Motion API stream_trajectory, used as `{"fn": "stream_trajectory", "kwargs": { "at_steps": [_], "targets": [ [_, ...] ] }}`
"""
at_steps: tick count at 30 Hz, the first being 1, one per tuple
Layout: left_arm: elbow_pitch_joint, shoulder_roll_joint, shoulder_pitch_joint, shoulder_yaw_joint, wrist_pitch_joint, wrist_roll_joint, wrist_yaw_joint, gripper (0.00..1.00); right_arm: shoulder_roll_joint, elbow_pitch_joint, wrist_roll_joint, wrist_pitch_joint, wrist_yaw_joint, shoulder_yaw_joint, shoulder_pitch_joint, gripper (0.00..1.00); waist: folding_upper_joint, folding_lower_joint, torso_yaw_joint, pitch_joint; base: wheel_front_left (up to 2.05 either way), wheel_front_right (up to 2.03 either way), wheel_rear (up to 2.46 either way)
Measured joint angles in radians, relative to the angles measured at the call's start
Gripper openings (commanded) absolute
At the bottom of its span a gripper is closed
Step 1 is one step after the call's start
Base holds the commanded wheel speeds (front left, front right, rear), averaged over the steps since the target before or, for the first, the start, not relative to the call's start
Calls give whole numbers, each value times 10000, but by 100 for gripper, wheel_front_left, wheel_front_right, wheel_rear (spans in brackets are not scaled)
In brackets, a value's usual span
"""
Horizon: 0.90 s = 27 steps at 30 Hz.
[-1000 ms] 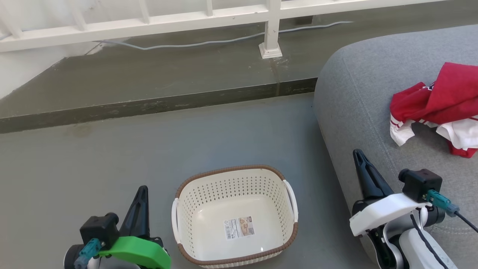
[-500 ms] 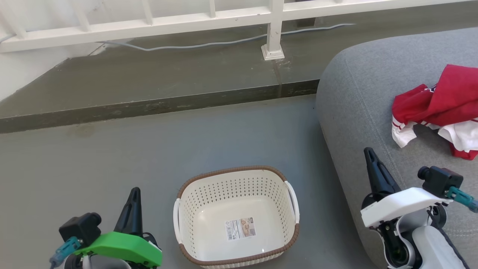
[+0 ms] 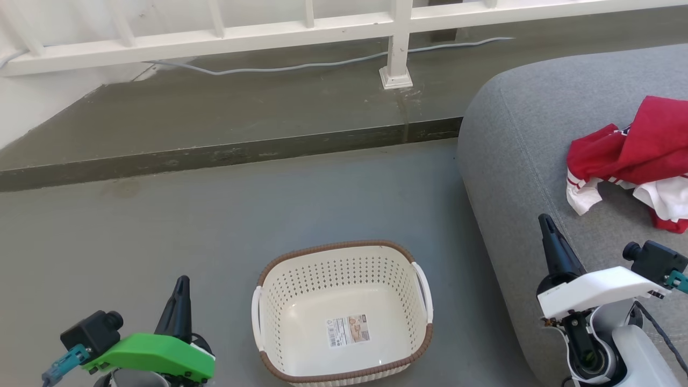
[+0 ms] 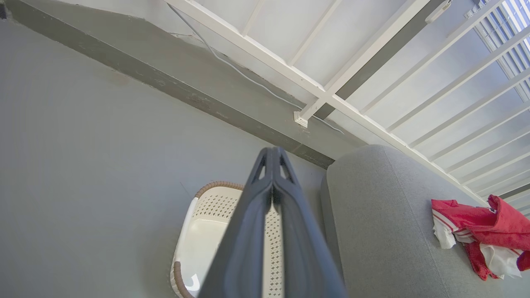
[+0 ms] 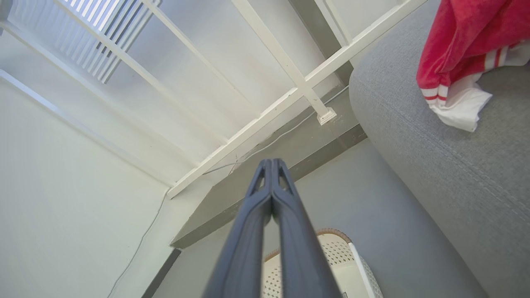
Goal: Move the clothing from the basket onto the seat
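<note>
The red and white clothing [image 3: 639, 156] lies in a crumpled heap on the grey seat [image 3: 516, 140] at the right; the left wrist view has the clothing [image 4: 480, 231] on the seat [image 4: 372, 223], and in the right wrist view the clothing [image 5: 463, 49] rests on the seat [image 5: 455, 157]. The cream basket [image 3: 342, 312] stands on the floor with only a label inside. My left gripper [image 3: 181, 284] is shut, left of the basket. My right gripper [image 3: 545, 221] is shut above the seat's front edge, holding nothing. The wrist views show each pair of fingers pressed together: left gripper [image 4: 272, 154], right gripper [image 5: 271, 164].
A raised concrete step [image 3: 226, 153] crosses the floor behind the basket. A white railing [image 3: 301, 27] with a post base [image 3: 396, 78] stands on it, and a grey cable [image 3: 301, 65] runs along its foot. Grey floor [image 3: 161, 226] spreads left of the basket.
Both grippers have moved slightly outward, away from each other, shut throughout. The head view has shifted slightly; the clothing and basket stay put.
</note>
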Motion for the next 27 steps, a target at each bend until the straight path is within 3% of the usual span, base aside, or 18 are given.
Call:
{"fn": "stream_trajectory", "kwargs": {
  "at_steps": [27],
  "targets": [
    [627,82,-264,698,550,-3342,-623,0,82,487,3515,602,393,-895,-54,0,0,1,140,-119,0,0,0]
  ]
}}
